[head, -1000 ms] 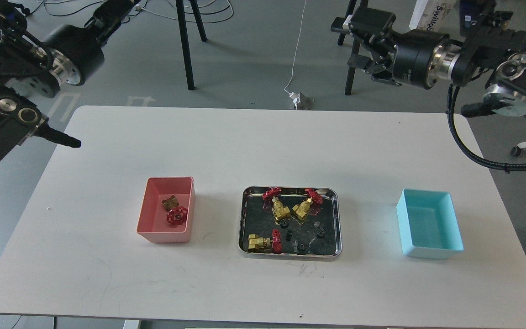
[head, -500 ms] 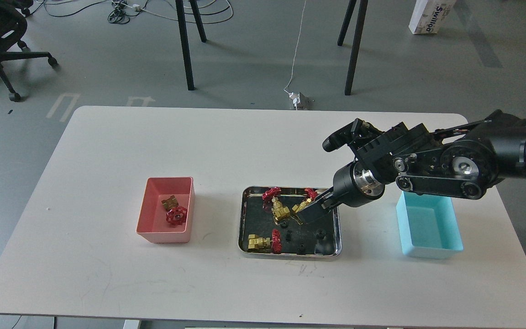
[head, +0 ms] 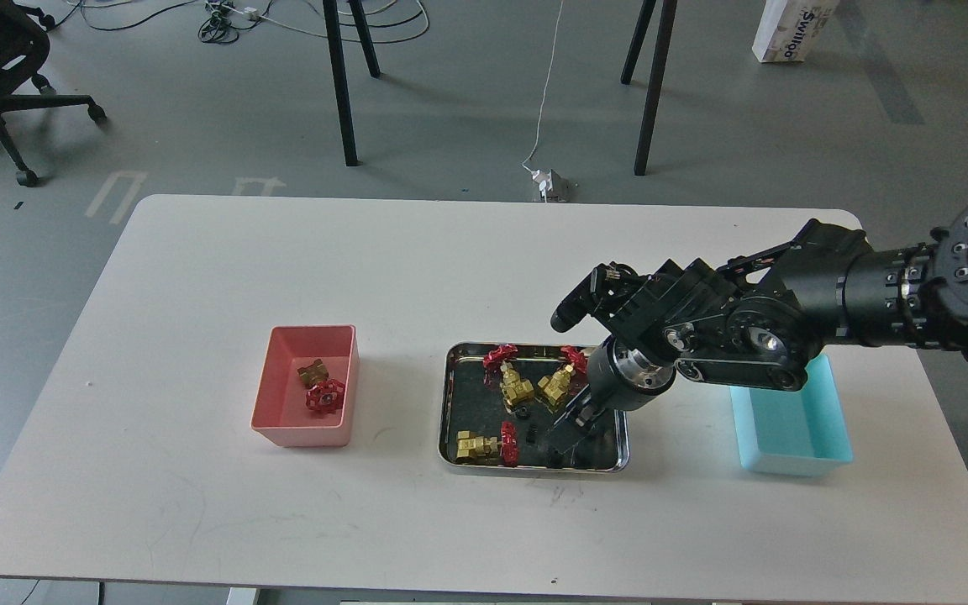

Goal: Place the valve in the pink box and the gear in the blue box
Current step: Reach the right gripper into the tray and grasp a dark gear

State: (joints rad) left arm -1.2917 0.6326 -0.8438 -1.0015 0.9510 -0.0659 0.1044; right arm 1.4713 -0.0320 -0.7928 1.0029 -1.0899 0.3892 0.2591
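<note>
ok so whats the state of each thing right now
pink box: holds one valve
blue box: looks empty, partly hidden by arm
tray: three valves, a few gears
right gripper: low over tray, fingers unclear
left gripper: out of view

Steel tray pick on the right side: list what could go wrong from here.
1. The right gripper reaches down among tiny black toothed gears in the shiny steel tray; a grasp could slip or miss.
2. A brass valve with a red handwheel lies close by; the fingers might knock it.
3. The arm hides part of the light cyan plastic bin.
</note>
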